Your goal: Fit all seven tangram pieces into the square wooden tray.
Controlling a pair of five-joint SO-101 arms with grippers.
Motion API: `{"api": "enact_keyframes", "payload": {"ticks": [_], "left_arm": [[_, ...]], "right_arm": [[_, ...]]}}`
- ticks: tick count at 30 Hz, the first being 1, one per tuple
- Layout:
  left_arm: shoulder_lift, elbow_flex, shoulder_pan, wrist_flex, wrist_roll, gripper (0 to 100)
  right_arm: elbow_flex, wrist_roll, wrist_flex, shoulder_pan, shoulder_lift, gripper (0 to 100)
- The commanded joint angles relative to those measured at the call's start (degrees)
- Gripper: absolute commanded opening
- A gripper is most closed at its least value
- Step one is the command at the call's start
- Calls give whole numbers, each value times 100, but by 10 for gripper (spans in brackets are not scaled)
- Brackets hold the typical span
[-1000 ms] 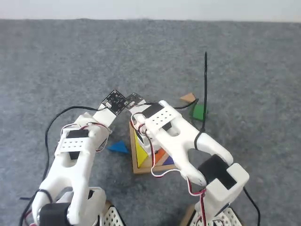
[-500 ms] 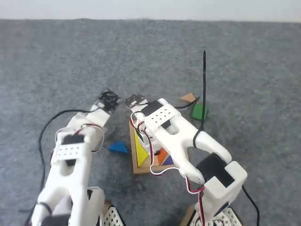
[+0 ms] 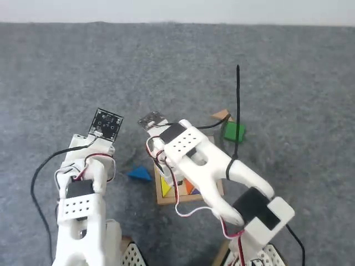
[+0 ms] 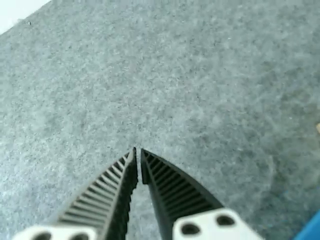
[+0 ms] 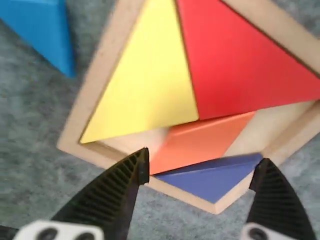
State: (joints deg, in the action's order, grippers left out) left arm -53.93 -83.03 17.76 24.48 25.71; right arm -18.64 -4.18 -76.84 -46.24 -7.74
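Hovering over the grey felt table cover (image 3: 277,66), my right gripper (image 5: 202,167) hangs above the square wooden tray (image 5: 90,95), jaws spread wide, nothing between them.

What's inside, biggest first?

A large yellow wooden triangle (image 5: 145,85) and a large red wooden triangle (image 5: 240,65), edge to edge. Then an orange wooden piece (image 5: 200,142), and a dark blue wooden triangle (image 5: 210,175) that seems to ride on the rim rather than lie flat; I can't be sure.

And outside?

Seen from the high view, a light blue wooden triangle (image 3: 138,174) lies on the felt just beside the tray at nine o'clock. A green wooden piece (image 3: 233,132) and a small tan wooden piece (image 3: 221,115) lie near each other at about one o'clock.

Your other arm?

My left gripper (image 4: 137,155) is off toward ten o'clock over bare felt, jaws pressed together, holding nothing.

Which step, then?

Four in, three out, I judge. Next calls for seating the dark blue one flat, then fetching a loose piece; the light blue lies nearest my left arm.

Any writing?

None I can read.
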Motion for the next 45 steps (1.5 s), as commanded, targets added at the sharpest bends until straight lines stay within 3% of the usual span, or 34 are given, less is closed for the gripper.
{"api": "enact_keyframes", "payload": {"ticks": [1,7,26,35,45], "left_arm": [[-167,48,18,-132,-97,12],[-167,48,9,-132,-97,12],[-193,-13,-9,-132,-79,12],[-193,-13,-9,-132,-79,12],[-185,-13,-18,-132,-79,12]], "right_arm": [[-220,44,136,-48,382,333],[-782,369,892,-31,-48,333],[-484,879,919,-31,-295,328],[-484,1108,919,-22,-295,125],[-387,1116,875,382,-242,119]]}}
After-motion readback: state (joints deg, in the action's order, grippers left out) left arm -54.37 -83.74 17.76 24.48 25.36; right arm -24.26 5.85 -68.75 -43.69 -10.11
